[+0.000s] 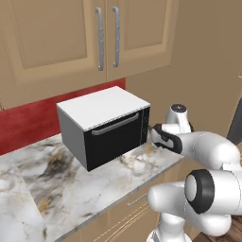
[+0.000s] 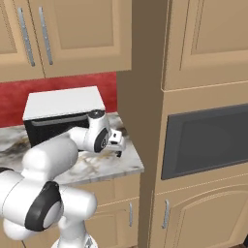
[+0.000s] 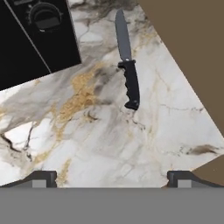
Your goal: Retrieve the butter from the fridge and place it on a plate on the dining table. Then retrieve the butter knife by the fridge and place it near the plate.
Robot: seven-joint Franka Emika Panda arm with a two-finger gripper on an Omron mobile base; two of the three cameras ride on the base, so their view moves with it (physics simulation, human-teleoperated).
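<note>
One object is the current target: the butter knife [image 3: 128,65], lying flat on the marble desk [image 3: 109,144]. The step in hand is judged to be the second half of the task, retrieval of the knife; whether the butter already rests on the plate cannot be confirmed from these views.

Gripper state: the gripper [image 3: 113,177] stands wide, jaws fully apart, holding nothing. Its two fingertips [image 3: 41,178] rise at the bottom of the hand view, well apart from each other.

Target position: in the hand view the knife lies ahead of the gripper, slightly toward the right fingertip side, not touching it. The dark handle is the nearer end; the grey blade points away. A black microwave [image 1: 101,130] with a white top stands ahead and to the left of the gripper, just beside the blade tip. A tall tan cabinet wall [image 2: 140,121] borders the desk on the gripper's right.

In the base views the gripper [image 2: 117,141] hangs over the desk corner beside the microwave.

Next move, as judged:
1. Advance the gripper until the handle lies between the jaws.
2. Descend to the desk surface.
3. Align the jaws across the handle width, not along it.
4. Close on the handle. The knife is thin and low, so a shallow descent risks a missed grasp.
</note>
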